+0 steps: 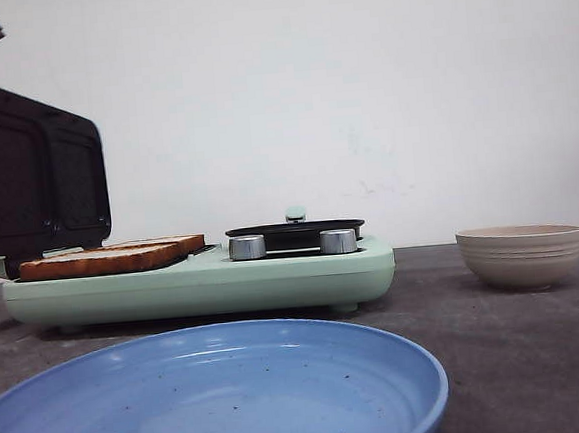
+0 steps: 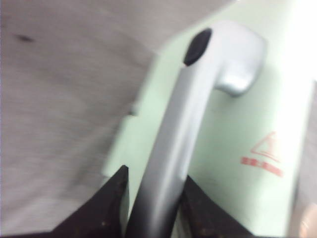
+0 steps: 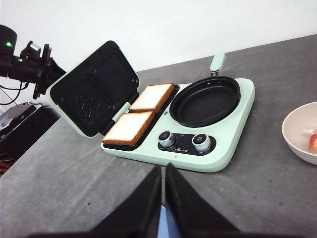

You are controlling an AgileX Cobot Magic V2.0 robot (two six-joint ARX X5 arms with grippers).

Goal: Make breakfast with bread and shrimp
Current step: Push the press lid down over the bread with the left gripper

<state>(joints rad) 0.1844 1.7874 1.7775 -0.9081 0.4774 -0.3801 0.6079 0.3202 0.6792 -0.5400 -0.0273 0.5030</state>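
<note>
Two slices of bread (image 3: 141,113) lay on the open sandwich maker (image 3: 198,144). The left pincer (image 2: 151,198) gripped the lid's silver handle (image 2: 173,134); the right pincer (image 3: 163,198) hung clenched, empty. One shrimp (image 3: 313,141) was cut off at the bowl (image 1: 521,254).

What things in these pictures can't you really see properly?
- Inside the beige bowl: the front view shows only its outside; the right wrist view cuts it at the edge, showing just a pink-orange bit, too little to name.
- The lid handle: the left wrist view is blurred; the left end effector appears closed around it.
- The red warning print: too blurred to read.
- The blue plate: cut off by the front view's bottom edge.
</note>
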